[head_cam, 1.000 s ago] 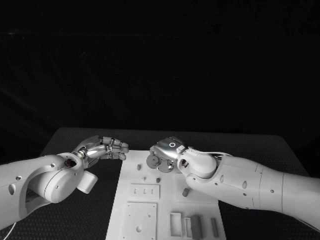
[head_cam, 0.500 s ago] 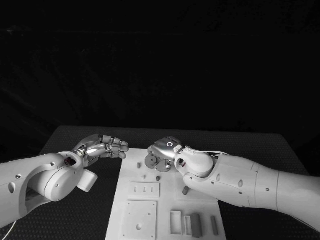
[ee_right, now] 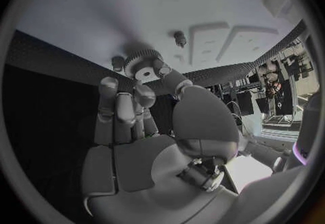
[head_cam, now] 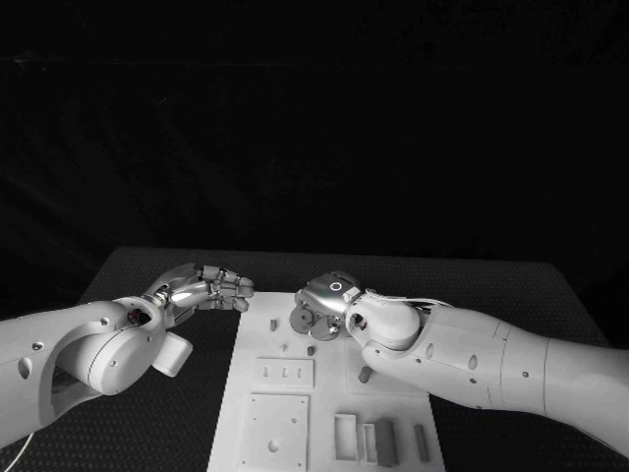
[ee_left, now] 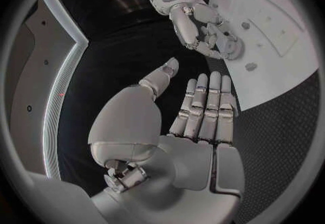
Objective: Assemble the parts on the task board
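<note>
- My right hand (ee_right: 145,126) pinches a small gear (ee_right: 143,70) between thumb and fingertips, out in front of the palm, low over the far end of the task board (head_cam: 321,393). I can't tell whether the gear already touches the board.
- My left hand (head_cam: 201,291) holds nothing, fingers straight and together. It hovers off the board's far corner, well apart from the gear.
- Risk 1: the pinch looks shallow, only on the gear's rim. Any twist while lowering could pop it out. It'd roll off the board edge, which is just beyond the fingertips.
- Risk 2: misalignment. The gear's centre hole has to meet its peg, and my fingers hide the spot under it. If I come down off-axis it will cock and jam, or sit tilted.
- Risk 3: a small stud (ee_right: 179,37) stands on the board a little past the gear, and another small piece (ee_right: 118,63) sits right beside the fingertips. Sweeping sideways could knock either.
- Risk 4: pressing hard on a tilted gear might shove the whole board, since nothing visibly clamps it. The left hand isn't bracing it.
- Risk 5: releasing too early. If the fingers spread before it's seated, it drops flat next to the peg.
- Other loose parts lie nearer my body, behind the right wrist, so the forearm could drag across them.
</note>
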{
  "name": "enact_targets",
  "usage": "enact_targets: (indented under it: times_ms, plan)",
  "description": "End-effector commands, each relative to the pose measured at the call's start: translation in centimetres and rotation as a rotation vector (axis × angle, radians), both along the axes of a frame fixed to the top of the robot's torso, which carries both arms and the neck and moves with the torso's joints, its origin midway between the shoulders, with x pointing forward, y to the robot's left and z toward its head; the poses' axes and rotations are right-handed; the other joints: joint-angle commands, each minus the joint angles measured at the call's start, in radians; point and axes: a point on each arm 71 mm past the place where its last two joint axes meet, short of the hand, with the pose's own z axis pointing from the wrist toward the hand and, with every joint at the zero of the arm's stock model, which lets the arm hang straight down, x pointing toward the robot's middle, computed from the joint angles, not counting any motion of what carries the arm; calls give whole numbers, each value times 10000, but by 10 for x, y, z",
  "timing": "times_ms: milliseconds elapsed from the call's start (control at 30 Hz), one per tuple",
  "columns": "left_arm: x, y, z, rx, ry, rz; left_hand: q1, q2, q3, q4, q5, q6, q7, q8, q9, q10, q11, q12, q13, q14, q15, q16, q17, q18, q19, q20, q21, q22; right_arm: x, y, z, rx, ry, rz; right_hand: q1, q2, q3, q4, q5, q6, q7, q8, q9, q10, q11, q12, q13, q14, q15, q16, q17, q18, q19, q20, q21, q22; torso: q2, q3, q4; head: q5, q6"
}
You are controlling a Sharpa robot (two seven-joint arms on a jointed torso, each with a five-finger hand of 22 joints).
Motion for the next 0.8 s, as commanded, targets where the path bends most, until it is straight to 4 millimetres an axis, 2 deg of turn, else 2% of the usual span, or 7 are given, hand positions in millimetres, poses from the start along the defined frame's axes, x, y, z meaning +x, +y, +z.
enact_targets:
  times_ms: [33,367,567,767,800]
  plan:
    - [0,-2,2,-40,-92,-147,-10,87,-61,1,17,2,-35,-69,-9,-12,-5,-31,-12,-48,11,-48,12,-142,-32,-20,-56,-10,0,2,-2,-226,-10,2,117,19,71,-12,64,23,11,14,142,92,10,-52,-15,34,-21,-60,1,132,-22,-50,12,157,2,2,2,-28,-9]
    - [0,-2,2,-38,-89,-146,-10,87,-62,1,18,1,-34,-71,-10,-11,-5,-34,-14,-47,11,-52,16,-142,-32,-20,-56,-11,2,0,-2,-227,-24,-90,126,-36,73,-4,64,-20,25,-16,137,84,22,-74,-17,-17,-13,-82,-80,132,-32,-46,0,157,1,-3,-2,-20,-23]
    - [0,-3,2,-40,-91,-155,-10,86,-62,1,18,0,-34,-71,-11,-11,-5,-36,-14,-46,11,-54,19,-142,-31,-21,-56,-12,3,2,-3,-165,-25,-107,95,-122,77,11,64,-352,120,-218,60,86,112,-124,-29,-88,61,-121,-192,132,-42,-31,-31,150,-1,-9,-1,-21,-13]
    - [0,-2,2,-37,-91,-146,-8,85,-62,0,18,0,-34,-72,-12,-10,-5,-37,-15,-46,10,-57,21,-142,-32,-21,-56,-13,3,1,-4,-203,172,-168,62,-218,80,18,64,-436,176,-275,37,45,166,-179,-42,-204,116,-165,-365,132,-59,-13,-57,146,-4,-16,8,-34,-19]
    - [0,-2,2,-36,-92,-143,-8,85,-62,0,18,0,-34,-72,-12,-10,-5,-38,-15,-46,10,-57,22,-142,-32,-21,-56,-13,3,1,-4,-225,202,-164,63,-253,88,21,58,-600,203,-370,-5,29,193,-196,-46,-219,136,-176,-380,132,-65,-8,-67,144,-4,-14,5,-34,-18]
